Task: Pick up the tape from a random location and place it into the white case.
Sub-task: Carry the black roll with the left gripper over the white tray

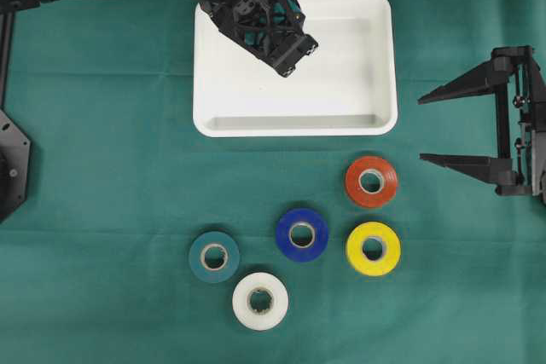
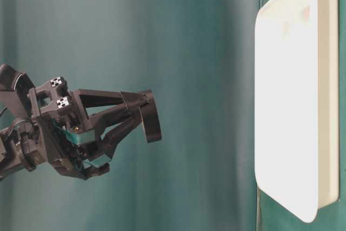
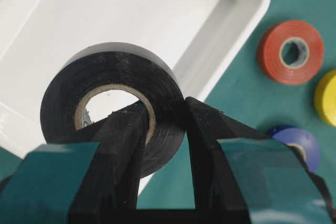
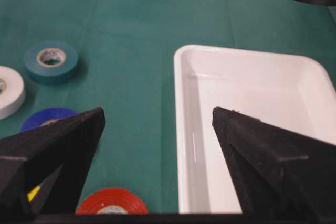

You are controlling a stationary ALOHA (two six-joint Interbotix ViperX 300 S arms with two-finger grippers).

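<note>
The left gripper (image 3: 164,129) is clamped on a black tape roll (image 3: 113,95), one finger (image 3: 123,145) passing through the cardboard core and the other pressing the outer wall, so the roll stands on edge between them. In the overhead view this gripper (image 1: 294,53) hangs over the white case (image 1: 375,117), above its inner floor toward the left half; the roll is clear of the tray. The right gripper (image 1: 435,130) rests well off to the right of the case with its fingers spread wide and nothing between them. On the green worktop (image 1: 102,125) below the case lie five more rolls: red (image 1: 371,181), yellow (image 1: 373,248), blue (image 1: 302,234), teal (image 1: 214,256) and white (image 1: 260,300).
</note>
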